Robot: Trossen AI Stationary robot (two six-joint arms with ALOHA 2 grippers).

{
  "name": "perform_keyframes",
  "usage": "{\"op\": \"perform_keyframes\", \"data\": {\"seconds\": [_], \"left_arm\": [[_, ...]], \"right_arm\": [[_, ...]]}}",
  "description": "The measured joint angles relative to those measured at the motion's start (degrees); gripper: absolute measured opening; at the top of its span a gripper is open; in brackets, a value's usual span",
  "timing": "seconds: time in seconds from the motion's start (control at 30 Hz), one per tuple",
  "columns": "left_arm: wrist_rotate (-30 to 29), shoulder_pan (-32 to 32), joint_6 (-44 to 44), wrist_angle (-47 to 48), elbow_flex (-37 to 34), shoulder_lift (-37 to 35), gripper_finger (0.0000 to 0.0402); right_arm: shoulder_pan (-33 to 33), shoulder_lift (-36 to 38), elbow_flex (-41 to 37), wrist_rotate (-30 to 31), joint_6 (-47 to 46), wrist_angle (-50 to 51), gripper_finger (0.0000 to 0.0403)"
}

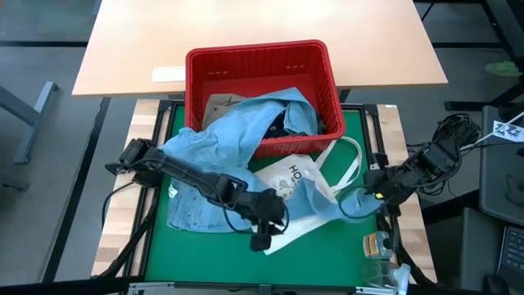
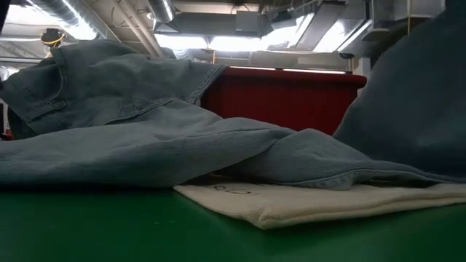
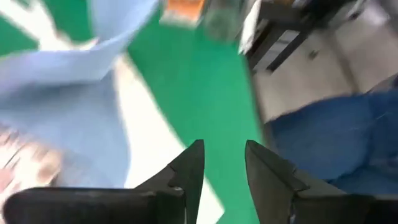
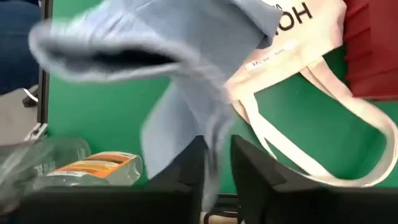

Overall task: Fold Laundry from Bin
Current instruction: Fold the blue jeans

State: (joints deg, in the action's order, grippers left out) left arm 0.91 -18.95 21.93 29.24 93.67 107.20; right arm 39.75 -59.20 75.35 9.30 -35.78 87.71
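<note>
Denim half out of the bin

Right end effector (image 4: 216, 163) pinches the denim garment (image 1: 217, 147) to spread it (tote bag (image 1: 307, 184) underneath); left end effector (image 3: 222, 165) hovers apart, holding nothing.

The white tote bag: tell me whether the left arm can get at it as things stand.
Probably yes. The left end effector hovers open right at the white tote bag's near edge, though the light blue denim garment covers part of it.
</note>
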Motion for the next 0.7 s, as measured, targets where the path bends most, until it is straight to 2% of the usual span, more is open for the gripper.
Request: {"op": "perform_keyframes", "data": {"seconds": [0.13, 0.3, 0.43, 0.6, 0.7], "left_arm": [[-0.26, 0.62, 0.39, 8.35, 0.0, 0.0, 0.0118], [-3.21, 0.56, 0.37, 12.5, 0.0, 0.22, 0.0118], [-5.49, 0.71, 0.37, 11.85, -0.83, 0.22, 0.0118], [-7.58, 1.16, 2.32, 10.52, -4.26, 0.22, 0.0118], [-7.47, 1.43, 5.08, 9.65, -6.22, 0.22, 0.0118]], "right_arm": [[0.0, -0.51, 0.0, -0.14, -1.55, 2.3, 0.0155], [0.0, -1.06, 0.0, -5.48, -1.52, 1.97, 0.0201], [0.0, -1.77, 0.0, -4.94, -1.49, 1.3, 0.021], [-0.02, -2.91, 0.0, 3.58, -2.38, -4.16, 0.0205], [-1.36, -4.17, 0.0, 5.26, -8.29, -8.89, 0.0199]]}}
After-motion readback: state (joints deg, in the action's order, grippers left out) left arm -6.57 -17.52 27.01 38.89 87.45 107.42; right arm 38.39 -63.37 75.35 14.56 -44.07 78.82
